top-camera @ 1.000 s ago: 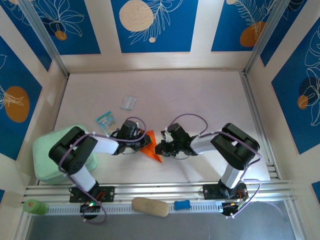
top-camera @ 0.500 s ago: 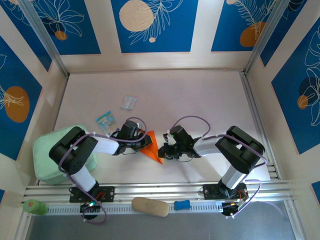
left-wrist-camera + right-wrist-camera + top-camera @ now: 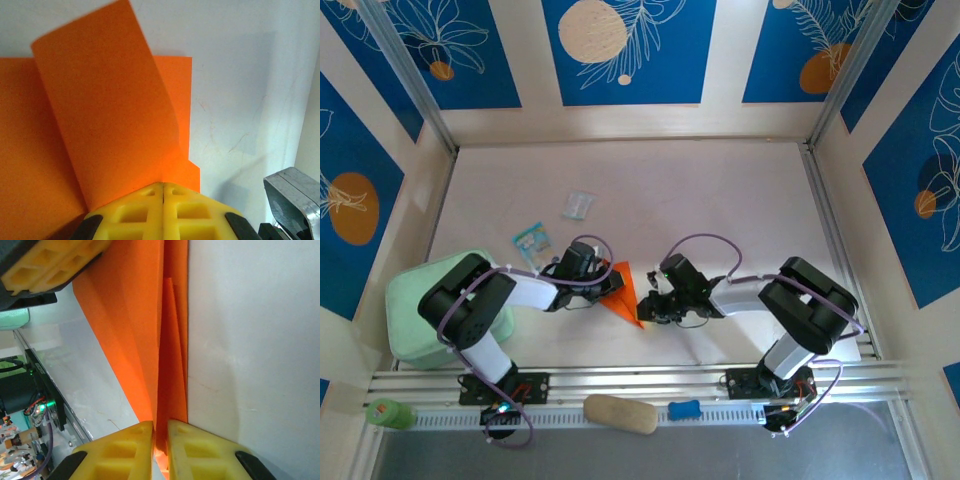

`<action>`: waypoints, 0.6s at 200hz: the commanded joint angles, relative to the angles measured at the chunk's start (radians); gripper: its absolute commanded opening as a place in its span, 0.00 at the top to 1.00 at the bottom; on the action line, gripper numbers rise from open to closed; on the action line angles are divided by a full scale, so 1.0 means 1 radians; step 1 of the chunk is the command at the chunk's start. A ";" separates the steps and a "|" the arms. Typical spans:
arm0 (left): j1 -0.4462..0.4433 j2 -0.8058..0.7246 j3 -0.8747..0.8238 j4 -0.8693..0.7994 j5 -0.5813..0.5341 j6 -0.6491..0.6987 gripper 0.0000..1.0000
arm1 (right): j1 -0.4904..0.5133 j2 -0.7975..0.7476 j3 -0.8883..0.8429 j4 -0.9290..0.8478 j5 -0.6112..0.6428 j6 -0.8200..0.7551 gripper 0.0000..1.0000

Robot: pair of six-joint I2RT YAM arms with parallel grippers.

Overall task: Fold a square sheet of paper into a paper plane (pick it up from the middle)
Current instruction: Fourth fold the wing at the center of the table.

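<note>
The square sheet of paper (image 3: 623, 296), orange and folded into a pointed shape, lies near the middle of the bench (image 3: 740, 200), a little toward its near edge. The left pincer (image 3: 163, 186) is clamped tight on one corner, and a flap curls up from its jaws. The right pincer (image 3: 160, 429) stands a narrow slit apart with the paper's raised crease in the gap; whether it presses the crease I cannot tell.

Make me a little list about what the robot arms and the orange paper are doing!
paper: orange paper, partly folded, one flap curled up
left gripper: shut on the flap
right gripper: fingers either side of paper's edge, grip unclear
nearby: small packet, clear wrapper, green pad
</note>
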 commanded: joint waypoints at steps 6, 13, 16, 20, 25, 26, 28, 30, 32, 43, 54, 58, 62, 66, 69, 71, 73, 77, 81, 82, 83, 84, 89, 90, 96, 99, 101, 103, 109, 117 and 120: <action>-0.002 0.026 -0.038 -0.069 -0.038 0.004 1.00 | 0.020 0.004 -0.023 -0.110 0.015 -0.026 0.90; -0.002 0.026 -0.038 -0.068 -0.037 0.005 1.00 | 0.023 0.009 -0.025 -0.105 0.016 -0.023 0.92; -0.001 0.026 -0.039 -0.067 -0.035 0.004 1.00 | 0.024 0.008 -0.025 -0.104 0.017 -0.023 0.92; -0.002 0.026 -0.040 -0.065 -0.035 0.003 1.00 | 0.024 0.009 -0.025 -0.105 0.017 -0.023 0.92; -0.002 0.026 -0.040 -0.063 -0.035 0.004 1.00 | 0.024 0.007 -0.024 -0.108 0.019 -0.023 0.93; -0.001 0.026 -0.040 -0.063 -0.034 0.003 1.00 | 0.023 0.006 -0.023 -0.109 0.020 -0.021 0.93; -0.001 0.025 -0.041 -0.062 -0.035 0.003 1.00 | 0.023 0.005 -0.022 -0.111 0.022 -0.021 0.93; -0.001 0.025 -0.042 -0.062 -0.034 0.003 1.00 | 0.024 0.003 -0.022 -0.113 0.025 -0.020 0.93; -0.002 0.025 -0.042 -0.062 -0.034 0.003 1.00 | 0.024 0.001 -0.022 -0.114 0.027 -0.019 0.93; -0.002 0.022 -0.043 -0.062 -0.035 0.003 1.00 | 0.024 -0.014 -0.026 -0.116 0.033 -0.019 0.94; -0.002 0.020 -0.045 -0.062 -0.035 0.003 1.00 | 0.024 -0.033 -0.025 -0.125 0.033 -0.024 0.92; -0.002 0.018 -0.045 -0.062 -0.035 0.002 1.00 | 0.023 -0.041 -0.025 -0.130 0.035 -0.025 0.91; -0.002 0.018 -0.046 -0.062 -0.035 0.001 1.00 | 0.024 -0.049 -0.024 -0.136 0.039 -0.028 0.89; -0.002 0.017 -0.046 -0.060 -0.035 0.000 1.00 | 0.024 -0.058 -0.024 -0.142 0.042 -0.030 0.87; -0.002 0.016 -0.047 -0.060 -0.036 0.000 1.00 | 0.025 -0.063 -0.024 -0.148 0.046 -0.033 0.86; -0.001 0.015 -0.048 -0.060 -0.035 0.000 1.00 | 0.026 -0.068 -0.024 -0.150 0.048 -0.036 0.85; -0.002 0.015 -0.048 -0.059 -0.035 0.000 1.00 | 0.026 -0.072 -0.024 -0.155 0.050 -0.037 0.85; -0.002 0.013 -0.049 -0.059 -0.035 0.000 1.00 | 0.027 -0.078 -0.025 -0.162 0.057 -0.040 0.83; -0.002 0.012 -0.049 -0.059 -0.036 0.000 1.00 | 0.027 -0.085 -0.025 -0.170 0.064 -0.045 0.83; -0.002 0.012 -0.050 -0.059 -0.036 0.000 1.00 | 0.027 -0.086 -0.025 -0.171 0.066 -0.046 0.82; -0.001 0.011 -0.050 -0.059 -0.037 0.000 1.00 | 0.027 -0.087 -0.025 -0.172 0.068 -0.047 0.82; -0.002 0.011 -0.051 -0.059 -0.037 0.000 1.00 | 0.027 -0.088 -0.025 -0.173 0.070 -0.048 0.82; -0.002 0.010 -0.051 -0.059 -0.037 -0.001 1.00 | 0.028 -0.091 -0.026 -0.183 0.079 -0.054 0.82; -0.002 0.009 -0.051 -0.059 -0.037 -0.001 1.00 | 0.028 -0.091 -0.026 -0.185 0.081 -0.056 0.82; -0.001 0.009 -0.050 -0.059 -0.037 0.000 1.00 | 0.027 -0.090 -0.026 -0.194 0.085 -0.061 0.82; -0.001 0.010 -0.049 -0.059 -0.038 0.000 1.00 | 0.027 -0.087 -0.025 -0.197 0.084 -0.064 0.82; 0.000 0.010 -0.049 -0.059 -0.037 -0.001 1.00 | 0.027 -0.084 -0.025 -0.199 0.083 -0.066 0.82; -0.002 0.010 -0.049 -0.059 -0.037 0.000 1.00 | 0.028 -0.082 -0.025 -0.201 0.083 -0.068 0.82; -0.001 0.009 -0.048 -0.059 -0.037 0.000 1.00 | 0.029 -0.072 -0.025 -0.204 0.083 -0.070 0.83; -0.001 0.010 -0.048 -0.058 -0.036 -0.002 1.00 | 0.032 -0.059 -0.027 -0.200 0.080 -0.069 0.85; 0.000 0.010 -0.048 -0.057 -0.035 -0.002 1.00 | 0.032 -0.055 -0.028 -0.198 0.079 -0.069 0.85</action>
